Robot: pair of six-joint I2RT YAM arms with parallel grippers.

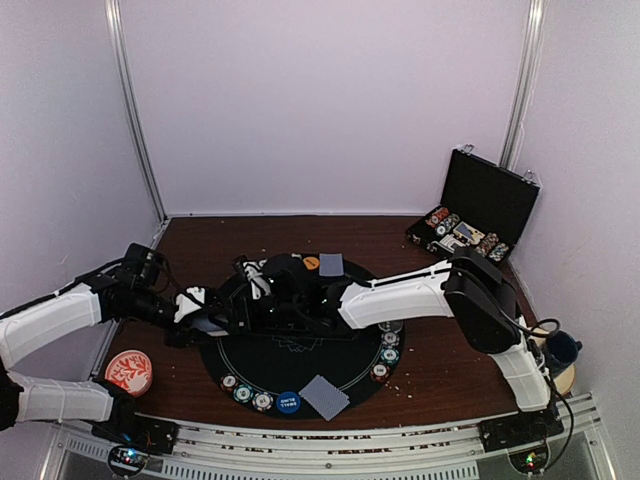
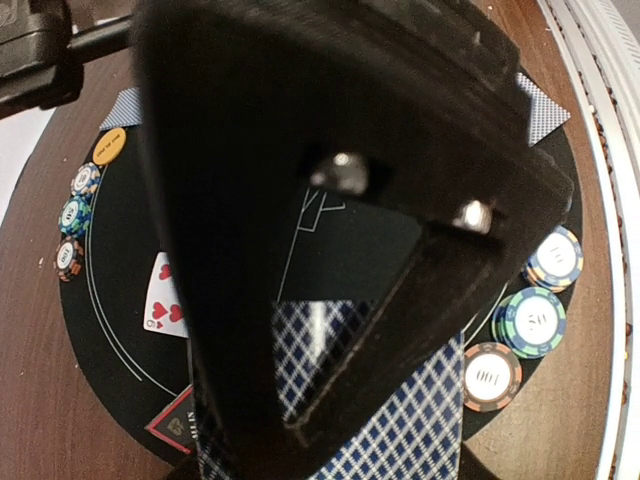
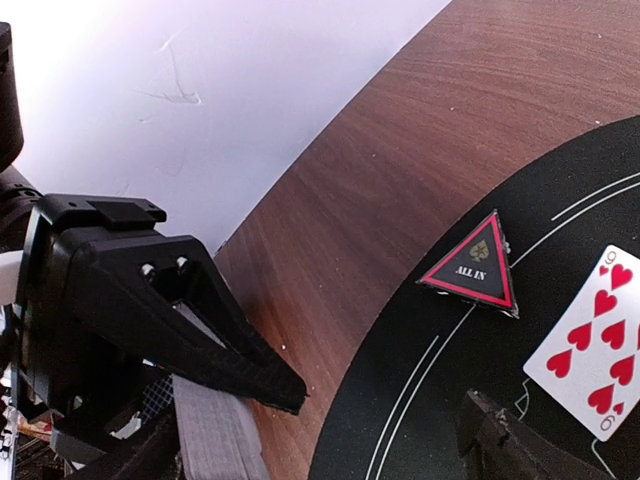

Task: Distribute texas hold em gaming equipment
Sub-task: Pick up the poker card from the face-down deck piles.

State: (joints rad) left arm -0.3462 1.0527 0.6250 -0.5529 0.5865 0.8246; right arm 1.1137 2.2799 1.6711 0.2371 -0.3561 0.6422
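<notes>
top view: left pincer (image 1: 205, 312) and right pincer (image 1: 250, 283) meet over the round mat's (image 1: 340, 365) left side, with chips (image 1: 245, 393) along its rim. left wrist: the left pincer is clenched on a blue-backed deck (image 2: 420, 420). right wrist: the right pincer is spread, released; a red triangle marker (image 3: 472, 265) lies on the mat beside a hearts card (image 3: 595, 340).

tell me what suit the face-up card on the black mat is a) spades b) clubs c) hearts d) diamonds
c, in the right wrist view the face-up card lying beside the all in triangle is printed with red heart pips
</notes>
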